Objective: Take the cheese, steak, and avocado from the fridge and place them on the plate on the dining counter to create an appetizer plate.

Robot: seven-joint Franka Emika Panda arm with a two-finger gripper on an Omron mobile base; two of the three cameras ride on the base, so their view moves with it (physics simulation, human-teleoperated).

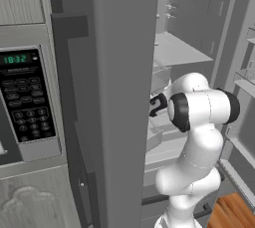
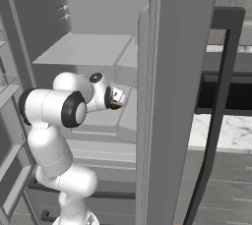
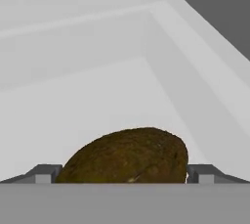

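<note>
Hand view: one avocado (image 3: 128,155), dark brown-olive, lying on the pale floor of a fridge compartment (image 3: 97,86), between the gripper's (image 3: 124,173) two fingertips (image 3: 45,173), which stand wide apart, one at each side of it; contact cannot be told. Left base view: one fridge (image 1: 124,72), doors open, arm reaching onto a middle shelf; one microwave (image 1: 25,97) with green digits beside it. Right base view: one open door edge (image 2: 162,96) beside the hand, one marble counter (image 2: 221,133) beyond.
</note>
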